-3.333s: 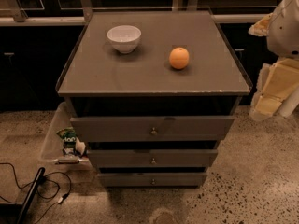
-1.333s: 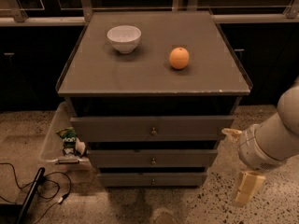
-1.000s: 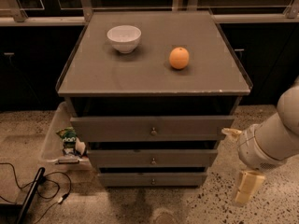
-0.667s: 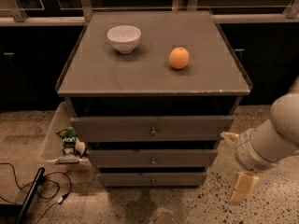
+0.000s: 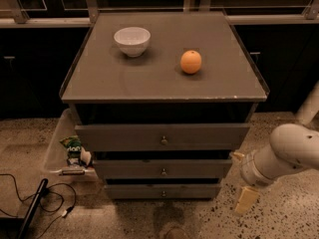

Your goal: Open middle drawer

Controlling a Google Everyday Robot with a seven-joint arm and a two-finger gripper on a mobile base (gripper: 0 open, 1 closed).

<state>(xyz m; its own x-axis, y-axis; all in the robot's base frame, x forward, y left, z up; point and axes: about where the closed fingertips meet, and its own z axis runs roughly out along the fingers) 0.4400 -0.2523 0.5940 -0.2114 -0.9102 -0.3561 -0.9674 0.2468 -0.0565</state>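
Seemingly three drawers [image 5: 162, 136] [image 5: 162, 169] [image 5: 162, 191], one bowl [image 5: 132, 40], one orange [image 5: 191, 62], one gripper [image 5: 242, 178] lower right.

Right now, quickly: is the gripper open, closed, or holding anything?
Gripper: open. It is low to the right of the middle drawer, not touching it, and no object is seen in it.

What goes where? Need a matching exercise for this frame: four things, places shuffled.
Things:
1. round white ceramic bowl
2. round orange fruit
3. middle grey wooden drawer with brass knob
4. cream gripper

Places:
A. low, right of the drawers, touching nothing
B. back left of the grey cabinet top
C. between two other drawer fronts
D. cabinet top, right of centre

Pairs: 1-B, 2-D, 3-C, 4-A
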